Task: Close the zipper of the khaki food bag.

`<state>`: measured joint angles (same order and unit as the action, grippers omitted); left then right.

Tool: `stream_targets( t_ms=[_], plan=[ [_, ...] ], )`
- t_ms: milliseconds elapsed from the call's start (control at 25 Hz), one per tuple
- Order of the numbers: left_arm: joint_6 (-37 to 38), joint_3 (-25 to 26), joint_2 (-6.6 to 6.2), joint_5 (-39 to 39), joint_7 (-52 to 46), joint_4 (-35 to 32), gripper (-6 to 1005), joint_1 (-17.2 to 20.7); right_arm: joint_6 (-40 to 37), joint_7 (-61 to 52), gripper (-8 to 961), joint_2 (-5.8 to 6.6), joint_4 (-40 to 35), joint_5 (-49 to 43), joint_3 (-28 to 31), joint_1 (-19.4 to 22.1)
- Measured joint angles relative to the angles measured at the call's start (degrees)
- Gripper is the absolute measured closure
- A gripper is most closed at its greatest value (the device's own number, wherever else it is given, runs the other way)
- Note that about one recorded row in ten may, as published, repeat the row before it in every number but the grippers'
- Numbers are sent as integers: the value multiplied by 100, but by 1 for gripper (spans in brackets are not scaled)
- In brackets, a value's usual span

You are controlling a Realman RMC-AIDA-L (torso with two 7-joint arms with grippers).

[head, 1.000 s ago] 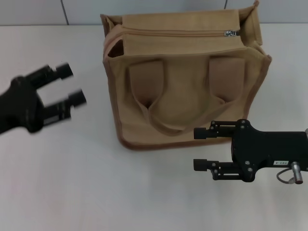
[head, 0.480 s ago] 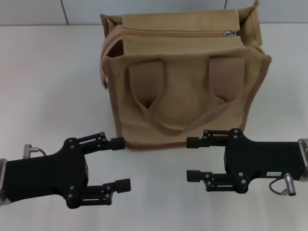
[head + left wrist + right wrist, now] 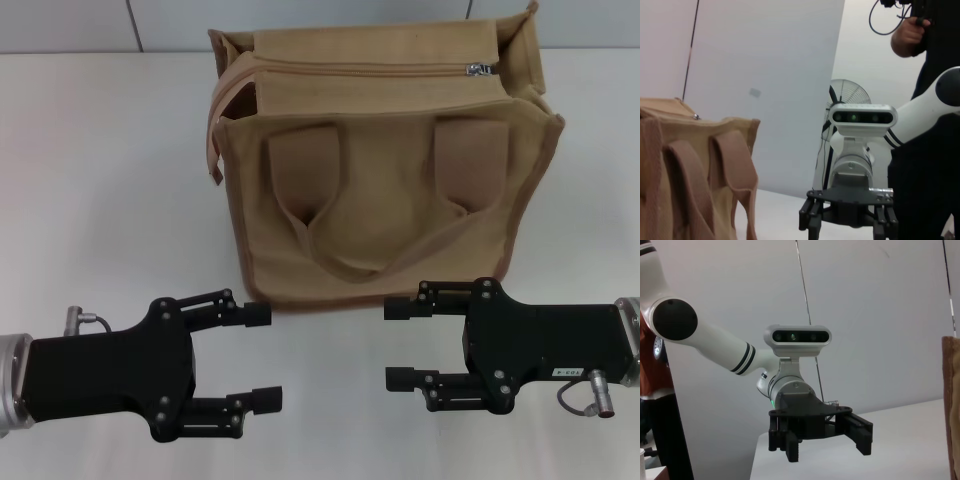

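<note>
One boxy tan-khaki canvas food bag (image 3: 385,160) with darker brown piped edges stands upright toward the far side of the white desk (image 3: 110,200), its front panel facing the robot. One khaki-taped zipper (image 3: 365,68) runs left to right across the top of the bag, and its single small silver slider with pull tab (image 3: 481,69) sits near the right end. One wide strap handle is counted: it hangs slack against the front panel (image 3: 385,215), while the zipper band's loose end droops over the left corner (image 3: 214,130). Two black pincers hover over the near part of the desk, well apart from the zipper: the left pincer (image 3: 260,357) near left, the right pincer (image 3: 395,344) near right, each with its fingers spread apart and holding nothing. The canvas looks soft and light, so the bag would probably sag or slide under a sideways pull; a sensible arrangement is one pincer bracing the top edge or a corner of the bag while the other pinches the tiny metal tab, which looks smooth and may slip. How much of the zipper line is already joined cannot be told for certain.
</note>
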<state>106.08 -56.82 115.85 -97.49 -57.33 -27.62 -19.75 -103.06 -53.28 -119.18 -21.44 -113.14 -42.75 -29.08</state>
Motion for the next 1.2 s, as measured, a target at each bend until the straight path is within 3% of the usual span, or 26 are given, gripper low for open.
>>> stream_targets(
  t_ms=[880,1080,1200],
  plan=[
    [28,5,-32,-26,-5,-2,194,-79,-38,-12,269,0,-30,12,-7,-75],
    [33,5,-36,-31,-16,-8,194,-83,-40,-8,158,0,-26,34,7,-83],
    [29,5,-36,-39,-16,-8,194,-83,-36,-4,150,0,-25,45,33,-83]
  ],
)
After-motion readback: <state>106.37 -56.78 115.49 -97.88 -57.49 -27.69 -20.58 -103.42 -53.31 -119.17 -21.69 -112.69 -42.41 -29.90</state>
